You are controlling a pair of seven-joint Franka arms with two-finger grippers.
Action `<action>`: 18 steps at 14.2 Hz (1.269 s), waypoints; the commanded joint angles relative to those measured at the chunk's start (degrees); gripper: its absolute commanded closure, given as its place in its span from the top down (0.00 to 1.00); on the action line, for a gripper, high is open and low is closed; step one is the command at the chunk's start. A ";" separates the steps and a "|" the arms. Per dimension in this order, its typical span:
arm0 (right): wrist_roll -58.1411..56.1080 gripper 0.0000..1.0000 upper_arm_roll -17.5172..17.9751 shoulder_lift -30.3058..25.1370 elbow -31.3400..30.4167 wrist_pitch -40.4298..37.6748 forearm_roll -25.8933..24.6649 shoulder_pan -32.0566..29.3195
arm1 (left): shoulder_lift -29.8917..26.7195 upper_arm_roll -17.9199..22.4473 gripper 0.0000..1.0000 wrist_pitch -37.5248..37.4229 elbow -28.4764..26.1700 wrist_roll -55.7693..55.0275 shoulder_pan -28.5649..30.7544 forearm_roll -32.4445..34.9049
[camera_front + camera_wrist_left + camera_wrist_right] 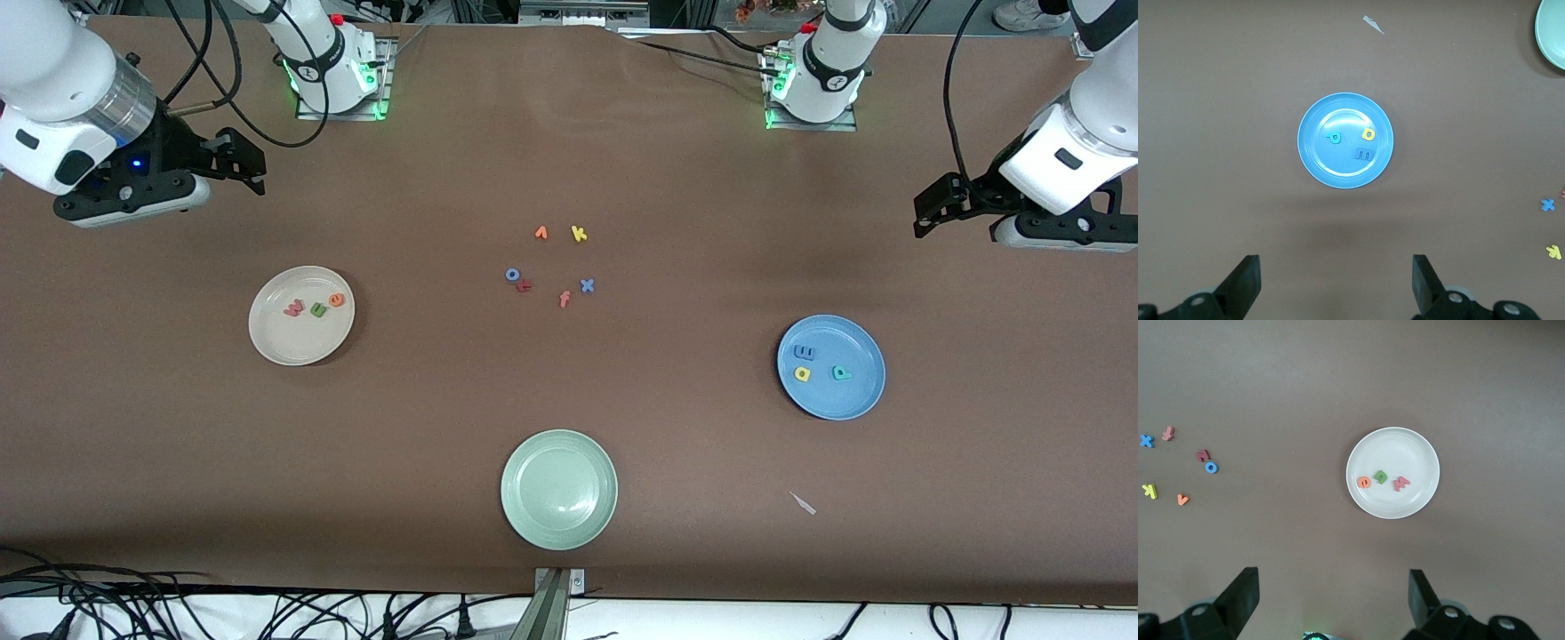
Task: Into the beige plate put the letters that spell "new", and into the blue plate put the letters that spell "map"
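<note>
The beige plate (298,342) lies toward the right arm's end and holds the salmon-pink w (293,308), the olive-green n (317,309) and the orange e (336,300). The blue plate (836,400) lies toward the left arm's end with the light blue m (804,353), the yellow a (803,374) and the teal p (841,372) in it. My right gripper (244,160) hangs open and empty over bare table, high above its plate (1391,447). My left gripper (933,209) is likewise open and empty, well above the blue plate (1331,170).
A pale green plate (559,489) sits empty near the front edge. Loose letters lie mid-table: an orange v (540,233), yellow k (579,234), blue o (513,275), blue x (587,285) and orange f (564,299). A small pale scrap (803,503) lies nearer the camera than the blue plate.
</note>
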 commanded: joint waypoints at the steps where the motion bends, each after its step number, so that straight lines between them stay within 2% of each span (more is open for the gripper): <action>1: -0.07 0.99 0.59 -0.58 0.53 -1.25 -0.39 -0.82 | 0.93 0.48 1.00 -1.37 1.88 1.22 -0.42 1.35; 6: -0.07 0.99 0.24 -0.23 0.53 -4.93 0.22 -0.82 | 0.93 0.48 1.00 -1.37 1.88 1.13 -0.33 1.44; 7: -0.16 0.99 -0.89 -0.23 0.53 -6.08 0.22 -0.82 | 0.93 0.48 1.00 -1.37 1.88 1.13 -0.33 1.35; 13: 0.28 1.00 -1.61 -0.23 0.62 -6.44 0.31 -0.82 | 0.93 0.48 1.00 -1.37 1.88 0.96 -0.69 1.44; 18: -0.07 1.00 -1.61 1.62 3.51 -6.44 0.22 -0.91 | 0.93 0.40 1.00 -1.37 1.88 0.96 -0.86 1.44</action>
